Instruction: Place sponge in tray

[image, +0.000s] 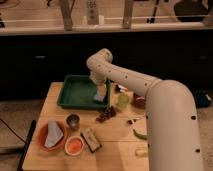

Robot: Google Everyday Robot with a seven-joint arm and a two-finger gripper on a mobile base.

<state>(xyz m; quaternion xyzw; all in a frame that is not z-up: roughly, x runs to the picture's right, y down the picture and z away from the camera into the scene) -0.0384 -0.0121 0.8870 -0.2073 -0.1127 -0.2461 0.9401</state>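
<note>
Reaching in from the right foreground, the thick white arm (165, 120) bends at a rounded joint and turns downward over the far side of the wooden table (45, 107), a pale, matte slab of board. That posture suits a drop from above rather than a slide across the surface.

Next in size, the tray (72, 92) lies at the table's far edge: green, smooth and plastic-looking, rectangular, with a raised sloping rim that should keep a soft block from rolling out. Its floor left of the arm is bare.

Nearer the camera sits a round orange bowl (42, 137) holding a greyish folded cloth, a smaller orange bowl (74, 145) beside it, and a tan block (90, 139) with a dark edge, all well apart from the tray.

The gripper (98, 84) hangs over the tray's right end. Directly below it is the sponge (102, 91), yellow with a pale bluish-white lower part, standing tall just inside the right rim. Whether the gripper has hold of it, or how far open it is, I cannot tell; nor whether the sponge touches the tray floor. I judge the placing nearly done.

Smallest are a dull metal cup (73, 120) and a dark cluster of grapes (106, 114).
</note>
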